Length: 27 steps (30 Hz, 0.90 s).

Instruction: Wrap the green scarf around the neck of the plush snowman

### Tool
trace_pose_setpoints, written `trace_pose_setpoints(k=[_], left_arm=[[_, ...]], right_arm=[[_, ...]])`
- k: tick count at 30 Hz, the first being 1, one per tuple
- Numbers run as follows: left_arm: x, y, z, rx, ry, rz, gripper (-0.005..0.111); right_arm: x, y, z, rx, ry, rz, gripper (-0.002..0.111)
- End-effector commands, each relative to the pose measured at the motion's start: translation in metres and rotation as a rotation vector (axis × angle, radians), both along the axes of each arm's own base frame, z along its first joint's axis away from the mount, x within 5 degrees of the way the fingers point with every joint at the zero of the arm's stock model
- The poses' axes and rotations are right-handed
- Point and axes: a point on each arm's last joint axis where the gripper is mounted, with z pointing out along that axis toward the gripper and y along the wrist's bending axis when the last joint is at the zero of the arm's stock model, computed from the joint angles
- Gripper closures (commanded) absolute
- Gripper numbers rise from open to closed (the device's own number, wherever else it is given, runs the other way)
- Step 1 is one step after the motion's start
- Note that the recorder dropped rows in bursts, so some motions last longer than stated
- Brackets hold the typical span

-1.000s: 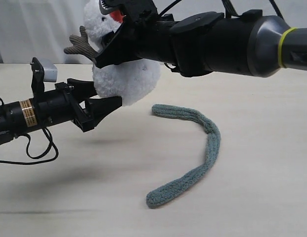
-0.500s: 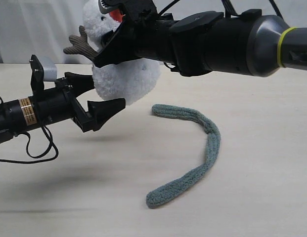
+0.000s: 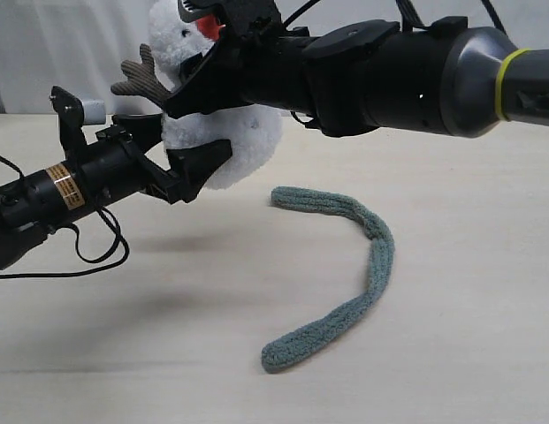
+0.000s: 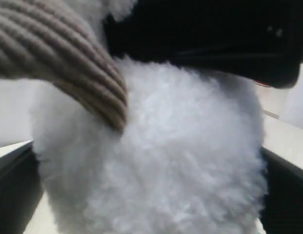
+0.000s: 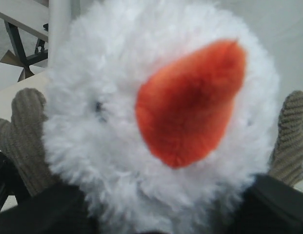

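The plush snowman (image 3: 243,141) hangs above the table, head up, held at the snowman's neck by my right gripper (image 3: 208,69), which is shut on it. The right wrist view is filled by its white head (image 5: 97,146) and orange nose (image 5: 190,102), with a brown twig arm (image 5: 22,131) on either side. My left gripper (image 3: 181,148) is open, one finger on each side of the lower body ball (image 4: 180,161). One twig arm (image 4: 68,58) sticks out above it. The green scarf (image 3: 367,265) lies loose in a curve on the table, right of the snowman.
The pale wooden table (image 3: 150,344) carries the scarf only. The left arm's black cable (image 3: 88,256) loops down near the left edge. The thick right arm (image 3: 415,75) reaches across the top of the exterior view. A white curtain hangs behind.
My left gripper has risen and moved in toward the snowman, so its open fingers now straddle the body ball. The right gripper, snowman and scarf have stayed put.
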Motion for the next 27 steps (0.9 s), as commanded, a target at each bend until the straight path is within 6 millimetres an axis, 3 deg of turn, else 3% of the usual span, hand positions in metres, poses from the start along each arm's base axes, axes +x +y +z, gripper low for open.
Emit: trace_pose_setpoints(k=[1,9,27], left_arm=[[0.002,-0.005,0.007,-0.014,-0.032,-0.049,0.002],[0.022,-0.005,-0.015,-0.069,0.082,-0.058,0.002],[0.027,-0.009,-0.011,-0.187,0.162,0.006,0.002]], right_arm=[[-0.001,0.001,0.001,0.004,0.003,0.012,0.104],[-0.003,0.004,0.000,0.015,0.019,0.047,0.104],[-0.003,0.004,0.000,0.015,0.019,0.047,0.104]])
